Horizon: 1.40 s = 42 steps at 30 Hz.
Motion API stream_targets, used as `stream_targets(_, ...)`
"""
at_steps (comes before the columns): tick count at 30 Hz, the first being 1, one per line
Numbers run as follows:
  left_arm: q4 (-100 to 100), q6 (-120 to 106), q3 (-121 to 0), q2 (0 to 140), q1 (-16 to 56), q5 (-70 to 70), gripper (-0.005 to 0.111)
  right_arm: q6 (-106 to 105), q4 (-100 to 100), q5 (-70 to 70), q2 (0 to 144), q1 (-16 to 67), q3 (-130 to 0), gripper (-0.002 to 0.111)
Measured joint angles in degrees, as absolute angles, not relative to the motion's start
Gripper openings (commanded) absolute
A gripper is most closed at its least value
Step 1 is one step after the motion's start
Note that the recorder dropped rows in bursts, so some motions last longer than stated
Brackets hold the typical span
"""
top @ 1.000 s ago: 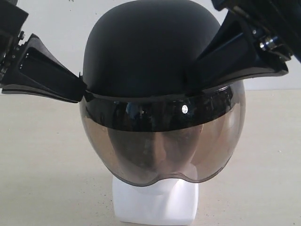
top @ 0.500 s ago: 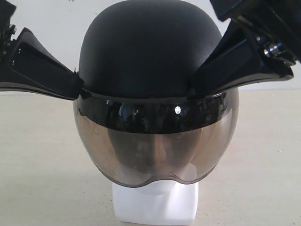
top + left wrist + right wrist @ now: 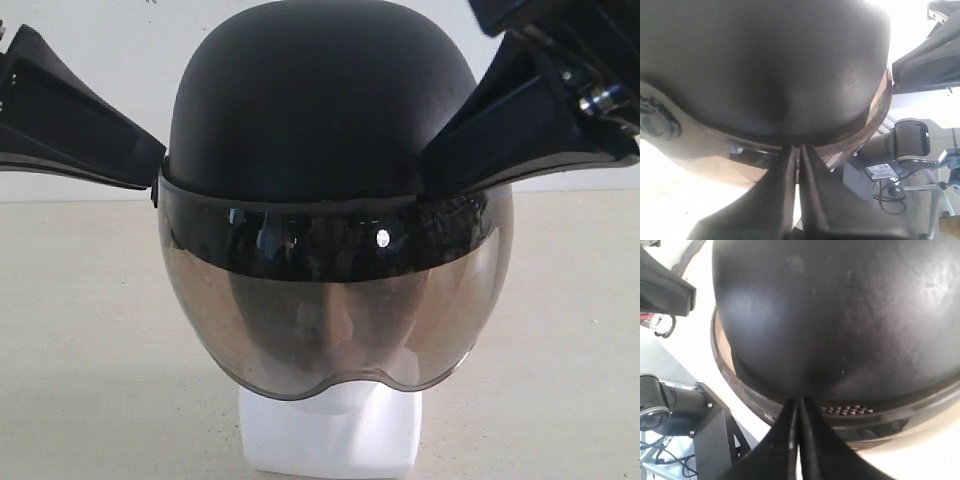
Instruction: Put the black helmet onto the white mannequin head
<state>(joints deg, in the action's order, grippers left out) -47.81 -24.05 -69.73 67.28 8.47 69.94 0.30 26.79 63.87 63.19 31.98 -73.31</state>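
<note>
We are looking across a pale beige surface [image 3: 80,350] that is carrying the whole scene. The black helmet [image 3: 320,110] is filling the middle of the exterior view and sitting over the white mannequin head [image 3: 330,440], roughly upright. Its smoky-brown visor [image 3: 330,320] is hanging down in front of the face, which is showing dimly through the tint. The right end effector [image 3: 428,180] is reaching in from the upper right. Its fingers are clenched together and their tips are meeting the helmet's rim just above the visor band. The left end effector [image 3: 158,175] is pressing against the opposite side of the rim, with its fingers drawn almost together (we cannot tell whether either one is pinching the edge). Below the visor, only the head's chin and squared neck base are showing, standing on the surface.
</note>
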Motion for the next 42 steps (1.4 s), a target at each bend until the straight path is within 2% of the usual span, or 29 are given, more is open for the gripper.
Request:
stream_targets(12, -47.0, -24.1, -69.7, 65.0, 8.5, 69.9, 0.004, 2.1, 23.6, 63.9, 57.9, 32.0, -73.1, 0.000)
stream_targets(27, -41.3, -28.8, -62.7, 51.2, 8.5, 70.1, 0.004, 3.0, 17.1, 66.0, 47.1, 32.0, -73.0, 0.000)
stream_targets(42, -40.7, -29.2, -62.7, 49.0, 8.5, 70.1, 0.004, 3.0, 17.1, 66.0, 46.0, 32.0, -73.0, 0.000)
